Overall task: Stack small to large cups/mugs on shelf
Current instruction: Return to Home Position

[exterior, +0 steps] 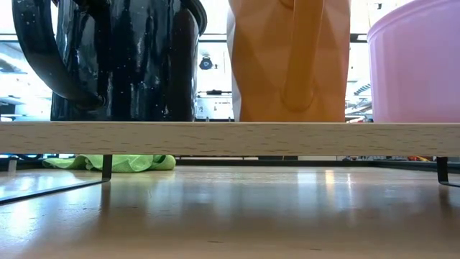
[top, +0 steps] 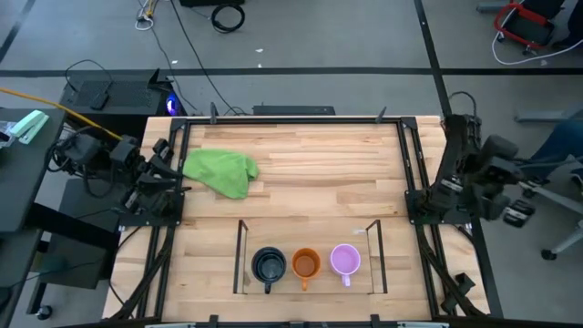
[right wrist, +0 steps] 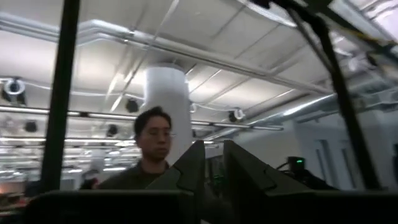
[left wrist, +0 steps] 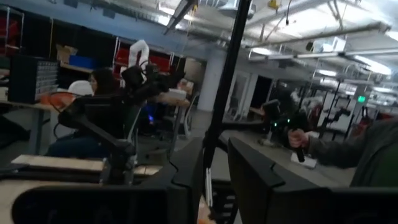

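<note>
- The light wooden bench point(top: 310, 155) carries everything.
- The low light-wood shelf point(top: 310, 235) with open black wire side frames stands mid-bench at the front edge.
- The left hand point(left wrist: 216, 155) rests at the bench's left edge and the right hand point(right wrist: 214, 152) is moving, raised beyond its right edge, both slightly parted and empty.
- The crumpled green cloth point(top: 221, 171) lies back-left.
- The dark navy mug point(top: 268, 265), orange mug point(top: 305, 264) and lilac mug point(top: 344, 260) stand upright in a row on the shelf.

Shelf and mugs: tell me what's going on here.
Three mugs stand in a row on the shelf: black mug, orange mug, purple mug, side by side rather than nested. Nothing is handling them; the left arm sits folded at the left edge of the table and the right arm is moving, raised beyond the right edge. A green cloth lies near the left arm.
</note>
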